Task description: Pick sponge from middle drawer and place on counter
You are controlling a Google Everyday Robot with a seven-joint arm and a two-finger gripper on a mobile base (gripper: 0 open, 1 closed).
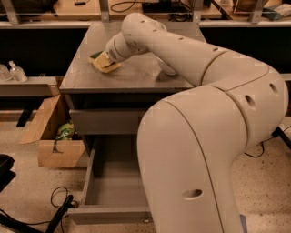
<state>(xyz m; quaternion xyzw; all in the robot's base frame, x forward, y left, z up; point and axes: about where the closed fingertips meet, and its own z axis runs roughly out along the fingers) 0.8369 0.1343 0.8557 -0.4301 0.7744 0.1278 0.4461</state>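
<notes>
The sponge (103,63), dark green face over pale yellow foam, is at the left part of the grey counter (136,75), low against its surface. My gripper (107,58) is right over it, reaching in from the right, and is wide open; the wrist hides most of the fingers. The middle drawer (113,182) stands pulled out below the counter, and its grey inside shows nothing in it. My large white arm covers the right half of the view.
A white bowl (166,69) sits on the counter, mostly behind my arm. An open cardboard box (52,136) stands on the floor to the left of the cabinet. Black cables (57,205) lie on the floor front left. A wooden workbench (91,7) runs behind.
</notes>
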